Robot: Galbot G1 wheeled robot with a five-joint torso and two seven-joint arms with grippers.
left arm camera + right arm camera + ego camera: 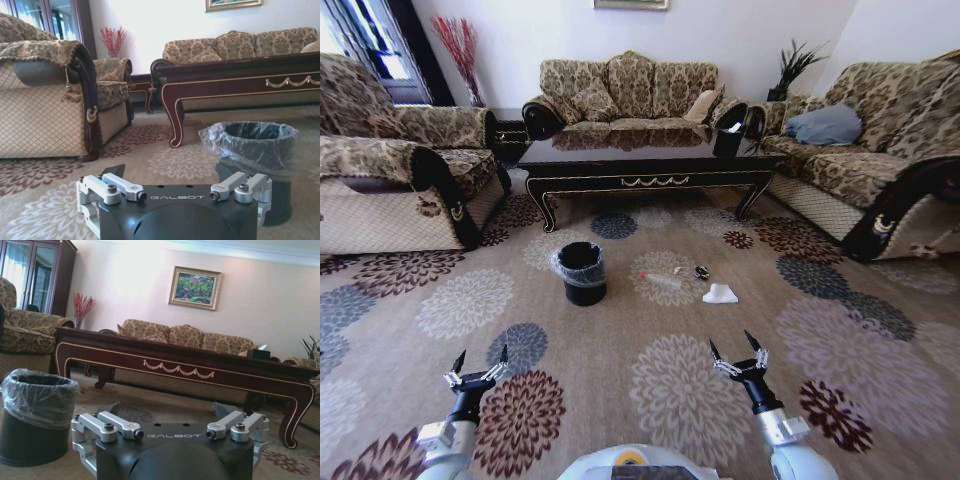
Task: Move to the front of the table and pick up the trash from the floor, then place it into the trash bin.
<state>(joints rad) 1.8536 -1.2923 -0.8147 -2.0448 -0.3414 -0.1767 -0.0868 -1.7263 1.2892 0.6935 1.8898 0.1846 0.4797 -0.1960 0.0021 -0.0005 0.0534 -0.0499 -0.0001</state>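
Head view: facing the table (650,165), both the left gripper (478,365) and right gripper (738,353) hang spread and empty; bottle (662,281), paper scrap (720,294) and wrapper (702,271) lie on the carpet (840,370) beside the bin (582,272). Wrist views: the bin (260,150) (35,410) stands close, so the pickup seems next, calling for a reach down to the litter

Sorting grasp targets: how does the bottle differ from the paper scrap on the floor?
The bottle is clear and elongated, lying on its side; the paper scrap is opaque white, crumpled and roughly triangular. The bottle lies nearer the trash bin; the scrap lies farther to the robot's right. Both rest on the carpet in front of the table, untouched.
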